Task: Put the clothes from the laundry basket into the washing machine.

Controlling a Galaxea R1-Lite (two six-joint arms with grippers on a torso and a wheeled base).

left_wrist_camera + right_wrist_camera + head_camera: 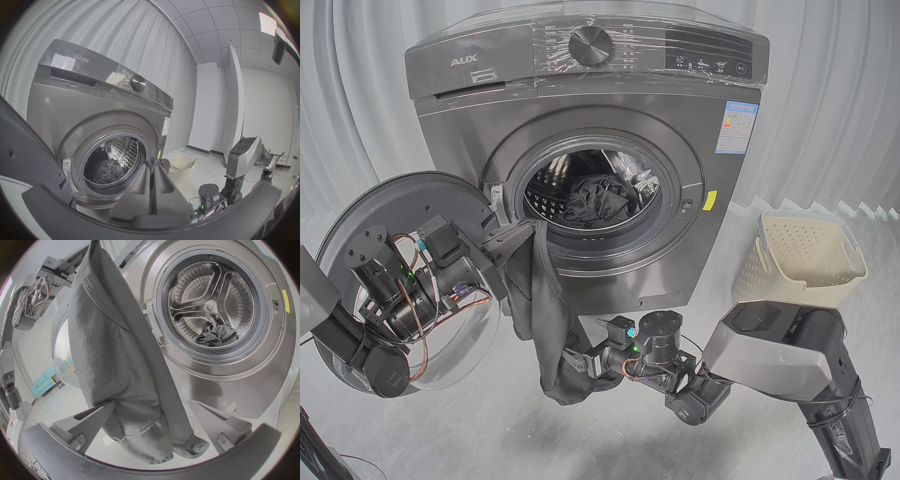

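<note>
A long dark grey garment hangs in front of the washing machine, just below the left rim of its open drum. My left gripper is shut on the garment's top end; the pinched fabric shows at the closed fingertips. My right gripper is low by the garment's bottom end. It is open, with the cloth hanging between its spread fingers. A black bundle of clothes lies inside the drum. The beige laundry basket stands on the floor to the machine's right.
The round machine door is swung open to the left, behind my left arm. Pale curtains hang behind the machine. Bare grey floor lies in front of it and around the basket.
</note>
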